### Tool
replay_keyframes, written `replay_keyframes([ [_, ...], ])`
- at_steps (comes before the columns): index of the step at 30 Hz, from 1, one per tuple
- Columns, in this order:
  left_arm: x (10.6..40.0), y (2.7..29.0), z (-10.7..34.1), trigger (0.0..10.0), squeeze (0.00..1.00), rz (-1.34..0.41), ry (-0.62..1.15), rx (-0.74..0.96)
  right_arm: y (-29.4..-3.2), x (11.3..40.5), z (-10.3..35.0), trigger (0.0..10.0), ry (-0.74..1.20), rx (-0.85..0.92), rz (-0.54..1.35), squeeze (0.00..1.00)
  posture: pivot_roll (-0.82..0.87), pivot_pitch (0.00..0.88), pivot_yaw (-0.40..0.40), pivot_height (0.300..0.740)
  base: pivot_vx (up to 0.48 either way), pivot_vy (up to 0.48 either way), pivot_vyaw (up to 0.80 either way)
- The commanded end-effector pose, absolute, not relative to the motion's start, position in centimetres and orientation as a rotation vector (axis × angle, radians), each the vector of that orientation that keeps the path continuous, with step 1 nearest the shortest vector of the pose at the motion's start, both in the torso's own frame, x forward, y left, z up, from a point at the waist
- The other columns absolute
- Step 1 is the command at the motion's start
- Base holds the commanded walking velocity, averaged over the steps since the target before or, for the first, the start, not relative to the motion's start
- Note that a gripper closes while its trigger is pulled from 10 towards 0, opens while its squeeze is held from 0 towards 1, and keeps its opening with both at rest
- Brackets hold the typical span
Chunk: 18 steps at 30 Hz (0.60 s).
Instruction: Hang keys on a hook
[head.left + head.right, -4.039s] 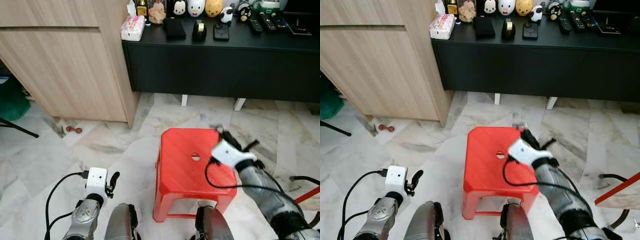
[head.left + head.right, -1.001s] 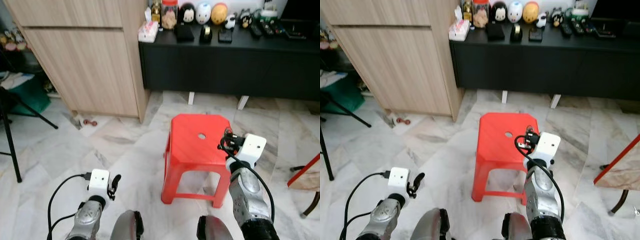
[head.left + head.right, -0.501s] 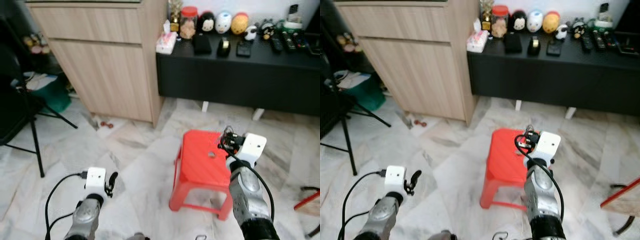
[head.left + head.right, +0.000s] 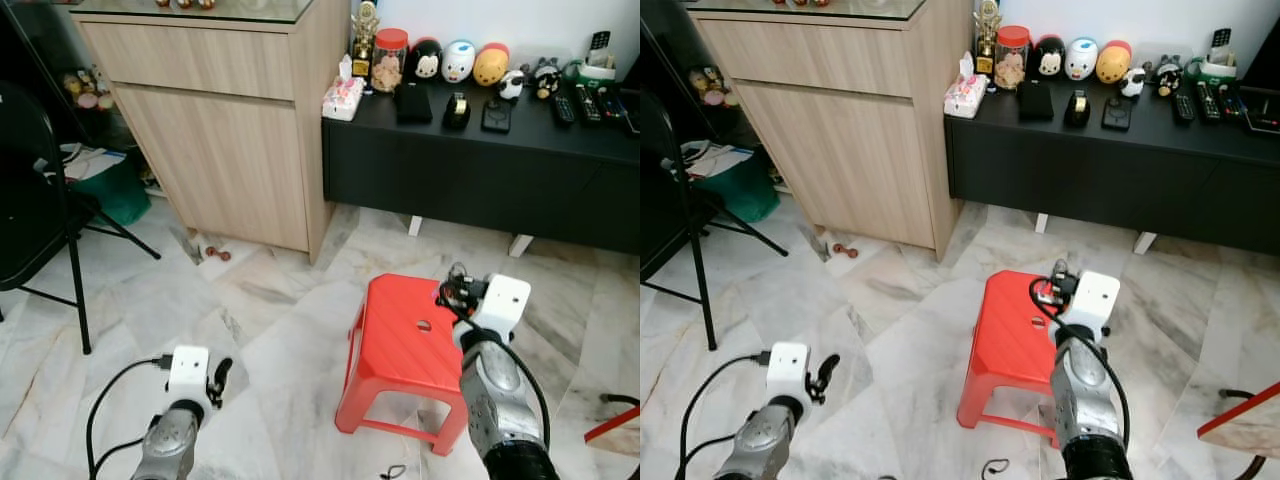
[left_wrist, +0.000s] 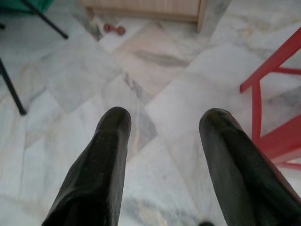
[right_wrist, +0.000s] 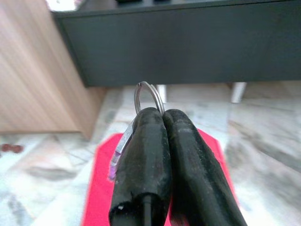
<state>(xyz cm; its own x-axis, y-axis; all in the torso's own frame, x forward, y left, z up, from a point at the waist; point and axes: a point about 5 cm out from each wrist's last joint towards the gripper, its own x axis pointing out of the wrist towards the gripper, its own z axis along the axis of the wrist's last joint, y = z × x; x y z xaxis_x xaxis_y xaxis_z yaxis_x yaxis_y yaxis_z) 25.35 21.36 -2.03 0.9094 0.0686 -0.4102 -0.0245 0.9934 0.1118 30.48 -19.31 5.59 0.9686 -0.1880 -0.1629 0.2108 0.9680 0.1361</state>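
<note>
Currently: right gripper (image 6: 162, 117) raised above red plastic stool (image 4: 405, 340), fingers pressed together, pinching keys (image 6: 146, 101) by the ring; key ring protrudes past fingertips. Left gripper (image 5: 164, 127) well above marble floor (image 4: 250, 310), fingers spread, holding nothing. Black TV console (image 4: 480, 160) behind stool.

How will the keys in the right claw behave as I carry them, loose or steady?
The keys hang from the ring pinched between the shut fingers of the right claw, so they can swing loosely. The ring pokes out above, thin metal, likely light and stiff. Smooth metal could slip if the grip eases.
</note>
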Motion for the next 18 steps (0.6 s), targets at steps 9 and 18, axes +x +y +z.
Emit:
replay_keyframes([
  [9, 20.1, 23.9, -5.7, 10.0, 0.0, 0.207, 0.68, 0.055, -19.5, 31.0, 7.3, 10.0, 0.057, 0.084, -0.196, 0.0, 0.06, 0.06, -0.004, 0.74, 0.0, 0.0, 0.0],
  [18, 17.4, 24.7, -7.1, 10.0, 0.0, 0.307, 0.786, 0.014, -18.8, 31.5, 8.0, 10.0, 0.028, 0.09, -0.174, 0.0, 0.05, 0.041, -0.002, 0.74, 0.0, 0.0, 0.0],
])
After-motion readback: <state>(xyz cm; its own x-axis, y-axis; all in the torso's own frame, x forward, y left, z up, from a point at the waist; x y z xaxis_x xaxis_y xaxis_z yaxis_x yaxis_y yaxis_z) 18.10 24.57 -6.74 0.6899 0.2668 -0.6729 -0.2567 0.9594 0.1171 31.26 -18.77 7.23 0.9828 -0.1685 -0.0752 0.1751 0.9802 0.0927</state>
